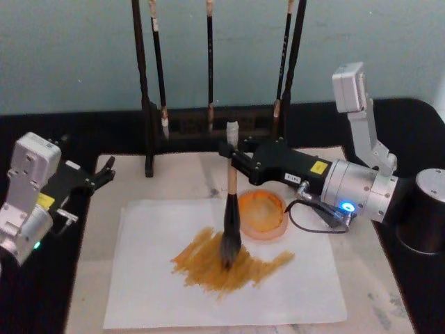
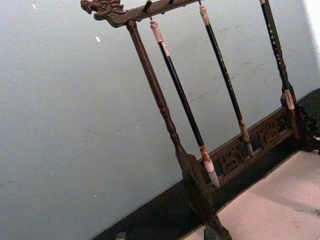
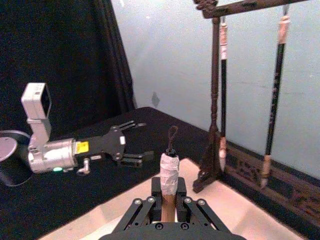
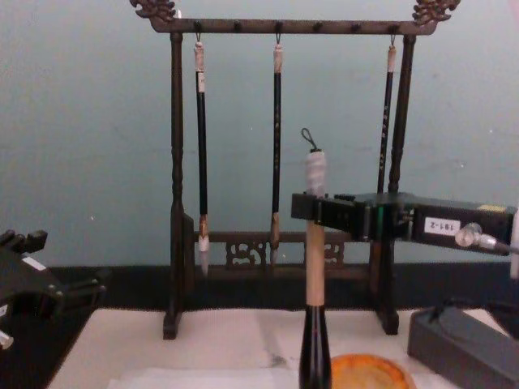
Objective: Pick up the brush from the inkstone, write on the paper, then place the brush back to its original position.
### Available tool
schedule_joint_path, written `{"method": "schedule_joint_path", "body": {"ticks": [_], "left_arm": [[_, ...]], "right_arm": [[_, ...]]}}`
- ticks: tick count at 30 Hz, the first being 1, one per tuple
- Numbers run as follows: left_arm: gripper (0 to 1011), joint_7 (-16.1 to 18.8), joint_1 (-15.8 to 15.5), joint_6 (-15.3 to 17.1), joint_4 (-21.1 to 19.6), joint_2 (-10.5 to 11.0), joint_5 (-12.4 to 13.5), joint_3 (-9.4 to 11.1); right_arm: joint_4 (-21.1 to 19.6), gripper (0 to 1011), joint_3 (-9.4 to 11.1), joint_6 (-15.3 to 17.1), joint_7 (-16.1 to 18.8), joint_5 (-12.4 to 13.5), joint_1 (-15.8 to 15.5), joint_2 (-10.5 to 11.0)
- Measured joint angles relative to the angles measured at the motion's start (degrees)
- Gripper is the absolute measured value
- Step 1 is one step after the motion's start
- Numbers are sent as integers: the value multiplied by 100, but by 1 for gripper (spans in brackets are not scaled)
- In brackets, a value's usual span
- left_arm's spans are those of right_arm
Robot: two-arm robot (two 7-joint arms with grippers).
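The brush (image 1: pixel 231 191) stands upright, its tan handle clamped in my right gripper (image 1: pixel 230 154), which is shut on it just below the whitish end cap (image 3: pixel 169 170). Its dark bristles (image 1: pixel 230 249) touch the paper (image 1: pixel 208 296) in the middle of a broad orange-brown smear (image 1: pixel 229 264). The round orange inkstone (image 1: pixel 262 214) sits just right of the brush, on the paper's far edge. In the chest view the right gripper (image 4: pixel 313 209) reaches in from the right around the handle (image 4: pixel 315 267). My left gripper (image 1: pixel 104 170) rests open at the table's left edge, away from the paper.
A dark wooden brush rack (image 1: pixel 208 122) with three thin hanging brushes (image 4: pixel 276 146) stands behind the paper. A grey rectangular block (image 4: pixel 466 344) lies at the right, under my right arm. A black cylinder (image 1: pixel 425 216) stands at the far right. A beige mat (image 1: pixel 97 264) underlies the paper.
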Motion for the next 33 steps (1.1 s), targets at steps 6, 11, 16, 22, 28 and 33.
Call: {"method": "schedule_joint_path", "body": {"ticks": [6,11,16,22,28,33], "left_arm": [[1010,0,0,0,0,0,0,0],[1010,0,0,0,0,0,0,0],[1010,0,0,0,0,0,0,0],[1010,0,0,0,0,0,0,0],[1010,0,0,0,0,0,0,0],[1010,0,0,0,0,0,0,0]], "right_arm": [[50,153,90,-31,-34,-41,0,-26],[67,153,157,-41,-42,-75,0,-51],[51,153,198,-45,-38,-93,0,-74],[-28,153,202,-32,32,-76,10,-135],[-140,153,120,25,140,64,-17,-210],[-175,153,34,67,187,113,-48,-221]]}}
